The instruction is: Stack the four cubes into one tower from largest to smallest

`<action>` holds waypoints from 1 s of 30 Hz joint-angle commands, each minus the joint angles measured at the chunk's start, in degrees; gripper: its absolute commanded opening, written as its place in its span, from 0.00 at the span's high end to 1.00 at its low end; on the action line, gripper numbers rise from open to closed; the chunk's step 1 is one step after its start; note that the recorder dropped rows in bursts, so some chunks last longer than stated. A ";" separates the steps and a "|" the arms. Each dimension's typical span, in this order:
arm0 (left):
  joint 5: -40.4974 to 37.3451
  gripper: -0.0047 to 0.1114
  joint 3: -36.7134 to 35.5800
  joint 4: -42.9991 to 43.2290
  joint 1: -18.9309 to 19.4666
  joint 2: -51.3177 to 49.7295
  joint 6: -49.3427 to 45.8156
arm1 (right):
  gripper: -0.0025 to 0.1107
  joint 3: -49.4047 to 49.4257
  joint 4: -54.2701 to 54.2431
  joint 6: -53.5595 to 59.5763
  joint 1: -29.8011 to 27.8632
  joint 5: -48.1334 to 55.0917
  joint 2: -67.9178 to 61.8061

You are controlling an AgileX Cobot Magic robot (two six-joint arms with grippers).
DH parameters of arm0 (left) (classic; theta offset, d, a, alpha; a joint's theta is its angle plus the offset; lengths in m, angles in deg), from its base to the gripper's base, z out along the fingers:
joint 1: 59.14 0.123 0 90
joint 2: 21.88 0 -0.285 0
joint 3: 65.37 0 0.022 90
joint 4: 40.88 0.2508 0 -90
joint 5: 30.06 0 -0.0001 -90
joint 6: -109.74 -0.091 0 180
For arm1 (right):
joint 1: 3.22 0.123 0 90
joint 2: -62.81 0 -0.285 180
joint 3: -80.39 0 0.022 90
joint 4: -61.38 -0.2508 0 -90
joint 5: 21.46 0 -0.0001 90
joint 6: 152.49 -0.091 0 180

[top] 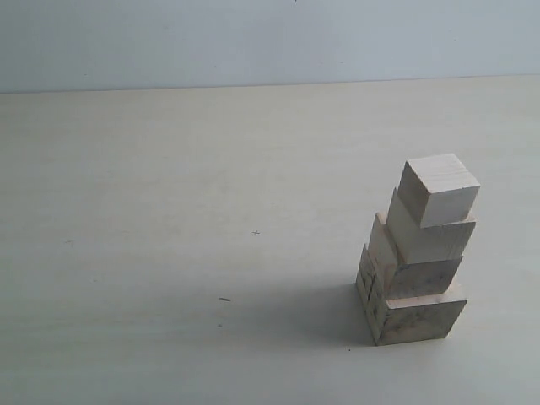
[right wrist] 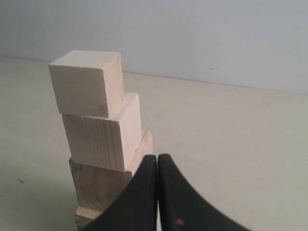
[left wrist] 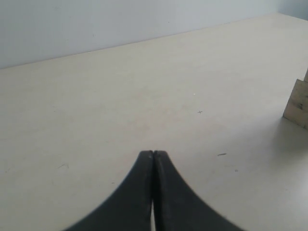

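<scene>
pale unpainted wood is making up the whole stepped tower (top: 416, 253), which is standing on the near right part of the cream tabletop (top: 169, 253). the largest cube with dark crack marks (top: 418, 316) is sitting at the bottom. the second-largest grainy cube (top: 418, 274) is resting on it, the third cube (top: 429, 234) is lying above that, and the smallest cube (top: 439, 190) is crowning the column. each level is sitting slightly twisted and shifted off the one beneath.

the black left gripper (left wrist: 153, 156) is hanging with its jaws pressed together, pinching nothing, apart from the tower. the black right gripper (right wrist: 157, 160) is likewise closed and empty, pointing toward the column without touching it.

these blocks are probably handling as light, stiff and dry, not fragile, with flat faces offering good purchase. any correction is best taking one cube by two opposite side faces at mid-height, since a nudge could be toppling the loose stack.
</scene>
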 commanded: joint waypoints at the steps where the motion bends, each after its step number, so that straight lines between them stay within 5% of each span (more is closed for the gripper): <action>1: 0.35 0.96 -0.18 0.15 0.02 0.38 -0.02 | 0.98 0.27 0.56 -2.11 -0.29 -0.83 0.34; 30: 0.35 0.96 -0.18 0.15 0.02 0.38 -0.02 | 0.98 0.27 2.01 -7.21 -0.29 -0.93 0.34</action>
